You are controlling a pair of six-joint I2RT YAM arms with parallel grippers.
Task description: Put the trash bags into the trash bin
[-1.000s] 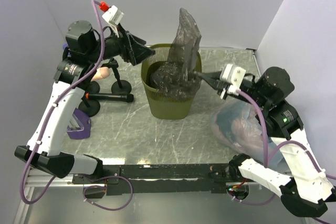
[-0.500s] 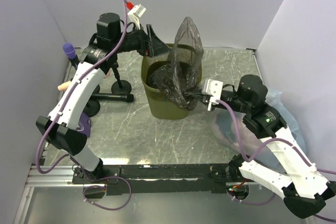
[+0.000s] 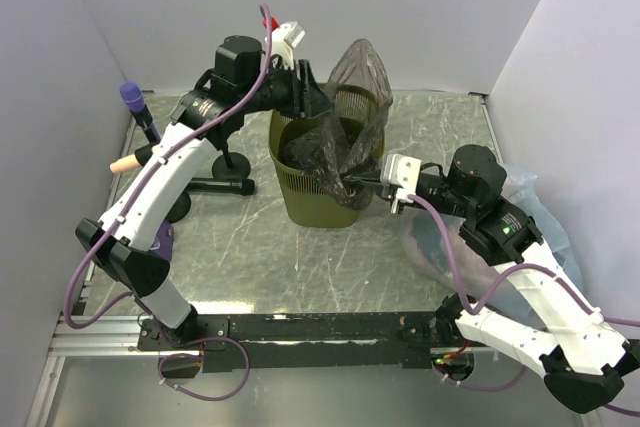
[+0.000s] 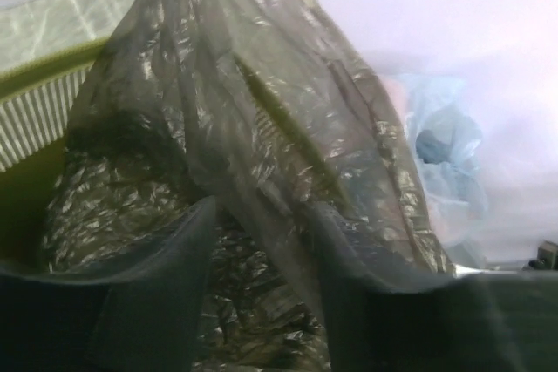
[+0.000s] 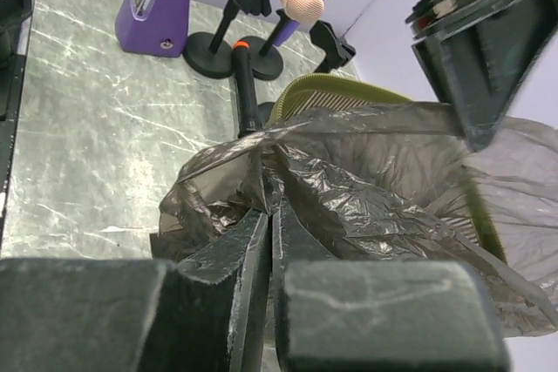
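Closer to the trash bag (image 3: 360, 69) now, the left end effector (image 3: 322, 102) hangs over the trash bin (image 3: 320, 209), fingers apart — the right end effector (image 3: 362, 185) clamps the bag.

My left gripper (image 3: 318, 99) now sits at the 11 o'clock rim of the trash bin (image 3: 320, 205) (it started well left); I see the trash bag (image 3: 360, 67) standing lower, ballooned.

— Where's the trash bag (image 3: 330, 152)?
— Mostly inside the olive slatted trash bin (image 3: 312, 205), upright mid-table. It's dark, crinkly, see-through; one end billows above the far rim, a fold droops over the right.
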